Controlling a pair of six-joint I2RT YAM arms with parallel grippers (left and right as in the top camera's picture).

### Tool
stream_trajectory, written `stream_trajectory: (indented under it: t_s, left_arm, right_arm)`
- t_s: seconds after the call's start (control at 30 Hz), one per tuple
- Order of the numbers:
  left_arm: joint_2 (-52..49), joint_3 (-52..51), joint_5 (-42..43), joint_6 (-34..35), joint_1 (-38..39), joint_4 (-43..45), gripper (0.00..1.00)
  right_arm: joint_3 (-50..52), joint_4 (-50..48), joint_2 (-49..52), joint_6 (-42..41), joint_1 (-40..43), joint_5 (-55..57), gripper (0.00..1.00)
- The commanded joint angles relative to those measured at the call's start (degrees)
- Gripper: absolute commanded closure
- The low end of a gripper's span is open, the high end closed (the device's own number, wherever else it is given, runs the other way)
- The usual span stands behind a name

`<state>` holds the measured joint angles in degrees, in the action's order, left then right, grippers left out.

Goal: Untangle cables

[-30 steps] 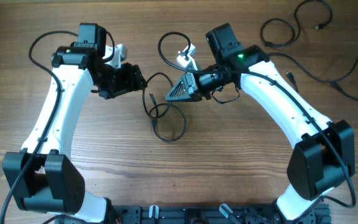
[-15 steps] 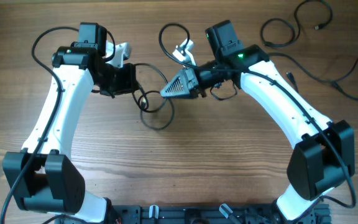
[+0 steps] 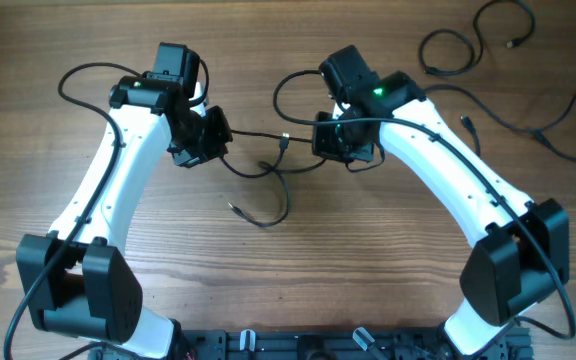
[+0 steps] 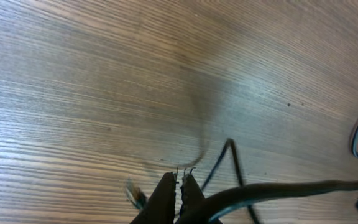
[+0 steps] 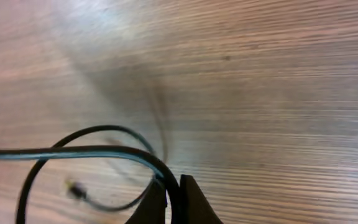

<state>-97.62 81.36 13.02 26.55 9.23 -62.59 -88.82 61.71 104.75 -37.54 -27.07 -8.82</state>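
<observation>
Bright even light; wrist views blurred, glary

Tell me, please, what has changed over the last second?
The left gripper closed on the cable. The right gripper, shut on it throughout, drew back to the right, so a stretch now runs nearly straight between them. The loose cables at the far right lie as before.

A robotics lab: the white left arm [image 3: 98, 200] and right arm [image 3: 453, 165] stand on a rail [image 3: 298, 346] at the near edge of the wood desk [image 3: 298, 285], loose cables [image 3: 450, 48] at its far right.
</observation>
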Motion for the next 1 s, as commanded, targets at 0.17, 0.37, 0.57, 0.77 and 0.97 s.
stream_trajectory:
  t_s: [0.17, 0.37, 0.57, 0.77, 0.97]
  left_arm:
    - [0.3, 0.6, -27.3, 4.2, -4.9, -0.2, 0.95]
    - [0.3, 0.6, -28.2, 4.2, -4.9, 0.0, 0.95]
    - [0.3, 0.6, 10.0, -5.2, -4.9, 6.2, 0.96]
    - [2.1, 2.2, 47.4, -8.0, -4.9, 17.0, 0.96]
    - [5.1, 3.6, 49.4, -5.9, -4.8, 16.7, 0.96]
  right_arm:
    - [1.3, 2.6, -0.5, 4.7, 14.7, 12.3, 0.89]
    - [1.3, -1.5, -0.5, 7.7, 15.3, 0.1, 0.75]
    - [1.3, -6.1, -0.5, 16.6, 13.5, -25.8, 0.20]
    - [1.3, -7.1, -0.5, 16.5, 10.8, -25.6, 0.07]
    - [2.8, -8.6, 0.0, 16.6, 10.8, -25.6, 0.08]
